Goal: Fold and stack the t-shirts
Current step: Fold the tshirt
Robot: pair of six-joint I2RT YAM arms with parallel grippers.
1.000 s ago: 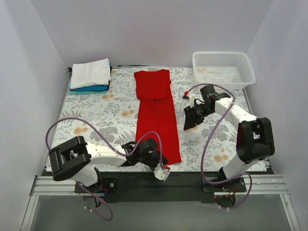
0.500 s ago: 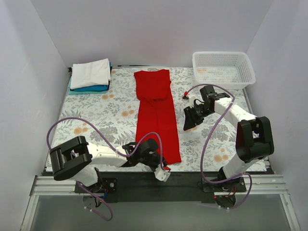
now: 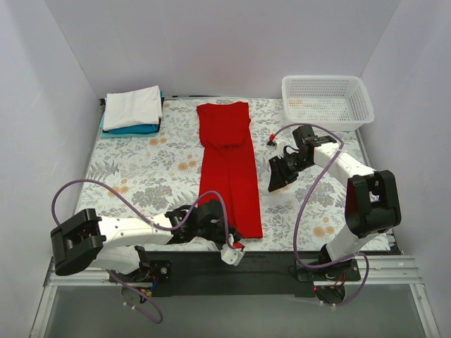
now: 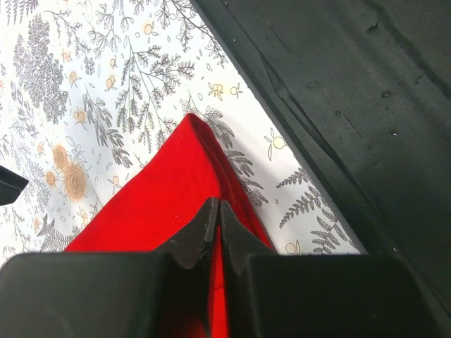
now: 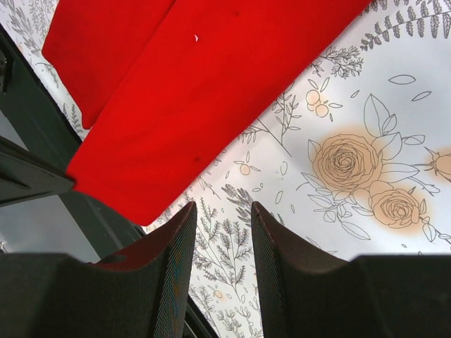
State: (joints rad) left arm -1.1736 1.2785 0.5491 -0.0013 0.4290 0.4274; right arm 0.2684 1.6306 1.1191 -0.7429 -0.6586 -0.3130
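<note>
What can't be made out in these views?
Top view: teal shirt mostly covered by white shirt; its fold is hidden.
Left wrist: fingers of the left end effector hide how much red shirt is pinched.
Right wrist: red shirt cut off by top edge.
Top view: basket contents too small to tell.

Two dark fingers (image 5: 169,282) of the right gripper (image 5: 222,211) are seen rising from the bottom of the frame, held apart, with nothing between them but the floral tablecloth (image 5: 338,232) covering the worktop. The upper left and top of the frame are filled by the red t-shirt (image 5: 211,84), its near end lifted by the left gripper, with one layer's edge seen running diagonally across it. Its lower corner is found just above the left finger. Orange roses (image 5: 345,162) are printed at the right. A dark strip (image 5: 32,134) is seen along the left edge.
</note>
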